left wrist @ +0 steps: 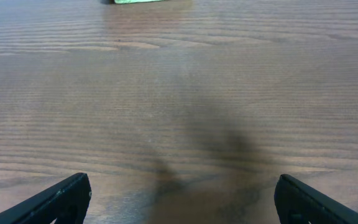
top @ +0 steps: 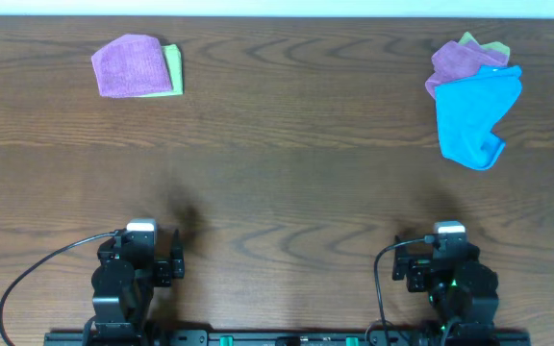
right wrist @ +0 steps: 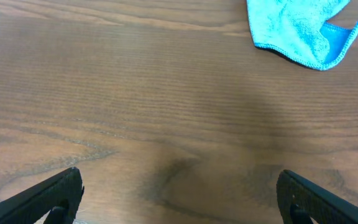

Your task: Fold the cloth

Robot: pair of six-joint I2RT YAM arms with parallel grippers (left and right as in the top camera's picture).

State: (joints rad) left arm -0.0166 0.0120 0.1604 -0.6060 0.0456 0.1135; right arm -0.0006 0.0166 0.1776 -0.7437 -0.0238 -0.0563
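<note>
A crumpled blue cloth [top: 477, 115] lies at the far right of the table, on top of a purple cloth [top: 460, 61] and a green cloth [top: 484, 45]. Its lower edge shows in the right wrist view [right wrist: 297, 31]. At the far left a folded purple cloth [top: 128, 65] lies on a folded green cloth [top: 173, 69]; the green edge shows in the left wrist view [left wrist: 138, 2]. My left gripper [left wrist: 182, 199] and right gripper [right wrist: 179, 196] are open and empty at the near edge, far from the cloths.
The dark wooden table [top: 287, 163] runs across the whole view. Both arm bases sit on a rail at the front edge [top: 287, 336], with cables beside them.
</note>
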